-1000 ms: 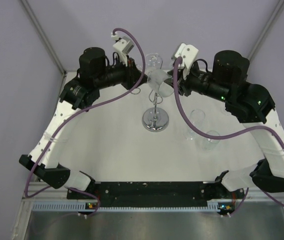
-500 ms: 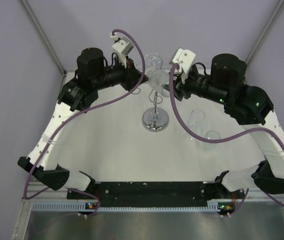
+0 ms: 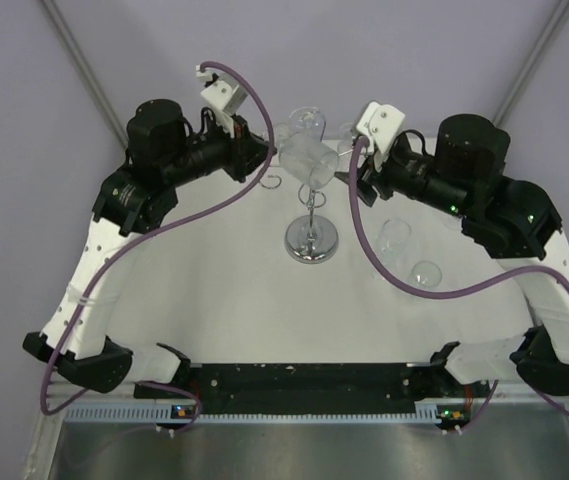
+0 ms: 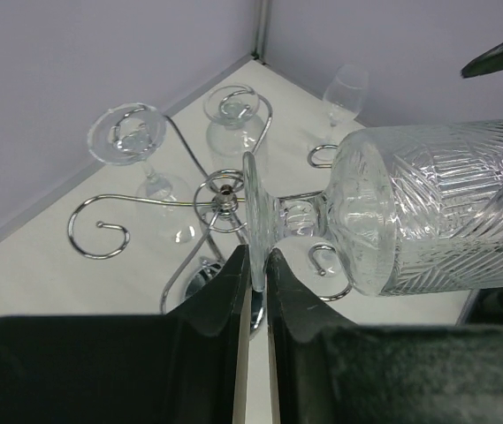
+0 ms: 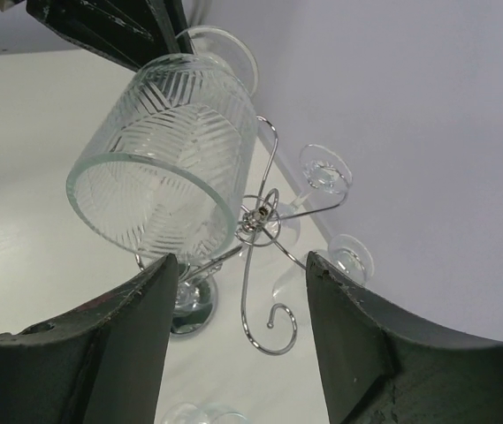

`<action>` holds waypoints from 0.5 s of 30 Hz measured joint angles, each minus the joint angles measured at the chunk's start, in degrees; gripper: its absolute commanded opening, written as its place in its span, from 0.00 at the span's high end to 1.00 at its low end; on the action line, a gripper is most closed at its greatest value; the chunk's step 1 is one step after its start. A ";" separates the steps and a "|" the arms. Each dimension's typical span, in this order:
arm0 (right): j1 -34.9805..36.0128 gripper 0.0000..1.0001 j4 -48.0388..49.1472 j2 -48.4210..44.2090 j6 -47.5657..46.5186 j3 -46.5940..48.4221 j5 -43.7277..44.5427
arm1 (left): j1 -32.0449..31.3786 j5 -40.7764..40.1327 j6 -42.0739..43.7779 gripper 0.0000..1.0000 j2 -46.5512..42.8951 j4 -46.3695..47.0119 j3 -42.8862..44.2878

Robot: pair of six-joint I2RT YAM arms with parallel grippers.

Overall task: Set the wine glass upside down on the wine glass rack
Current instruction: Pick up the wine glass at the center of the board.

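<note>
The wine glass (image 3: 309, 158), clear with a cut herringbone bowl, lies on its side in the air above the chrome wine glass rack (image 3: 311, 243). My left gripper (image 3: 267, 158) is shut on the glass's foot. In the left wrist view the jaws (image 4: 255, 252) pinch the foot's rim (image 4: 255, 208), and the bowl (image 4: 437, 208) points right above the rack's hub (image 4: 224, 187). My right gripper (image 3: 352, 178) is open and empty just right of the bowl. In the right wrist view the bowl (image 5: 163, 150) is at upper left, clear of the open gripper (image 5: 242, 261), with the rack (image 5: 255, 216) below.
Two other glasses hang upside down on the rack's far scroll arms (image 4: 127, 135) (image 4: 233, 106). Two loose glasses (image 3: 394, 238) (image 3: 424, 272) are on the table to the right of the rack. Purple walls close in behind the rack.
My left arm has swung left and back, carrying the glass slightly left and up. My right gripper has drawn back to the right, away from the bowl.
</note>
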 measured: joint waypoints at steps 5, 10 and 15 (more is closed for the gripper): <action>0.04 0.40 0.11 -1.70 -0.72 -0.04 2.84 | 0.33 -7.67 6.43 1.00 -2.91 -2.67 0.00; 0.04 0.40 1.18 -3.30 -1.29 -1.77 5.49 | 0.50 -17.81 11.93 1.00 -6.29 -4.22 0.00; 0.07 0.40 1.64 -3.67 -1.73 -4.13 7.67 | 0.61 -30.21 17.97 1.00 -9.68 -4.57 -0.76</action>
